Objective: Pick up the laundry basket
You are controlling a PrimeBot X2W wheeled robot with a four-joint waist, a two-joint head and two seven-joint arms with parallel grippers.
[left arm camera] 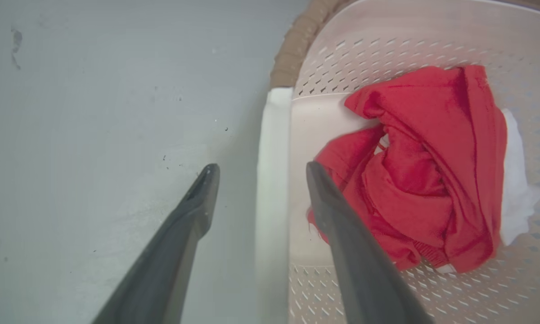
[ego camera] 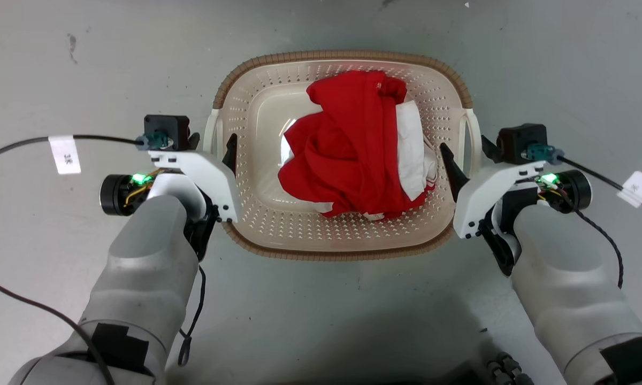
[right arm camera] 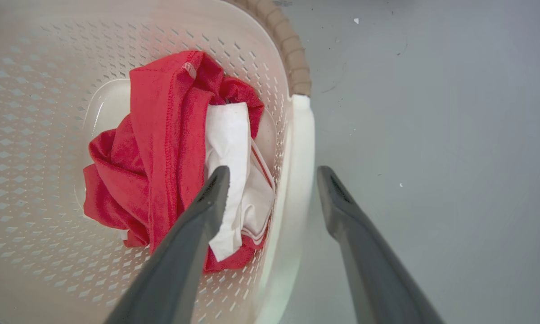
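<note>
The laundry basket (ego camera: 342, 55) stands on the grey floor in front of me, cream with perforated walls and a brown rim. Red and white clothes (ego camera: 353, 144) lie bunched inside it. My left gripper (ego camera: 212, 144) is open at the basket's left side. In the left wrist view its fingers (left arm camera: 328, 211) straddle the white left handle (left arm camera: 272, 189), one inside the basket (left arm camera: 387, 49) and one outside. My right gripper (ego camera: 466, 152) is open too. Its fingers (right arm camera: 337, 202) straddle the white right handle (right arm camera: 297, 189) of the basket (right arm camera: 36, 90) in the same way.
Bare grey floor (ego camera: 321, 321) surrounds the basket on all sides. Black cables with white tags (ego camera: 64, 154) trail from both wrists across the floor. A dark scuff (ego camera: 72, 45) marks the floor at the far left.
</note>
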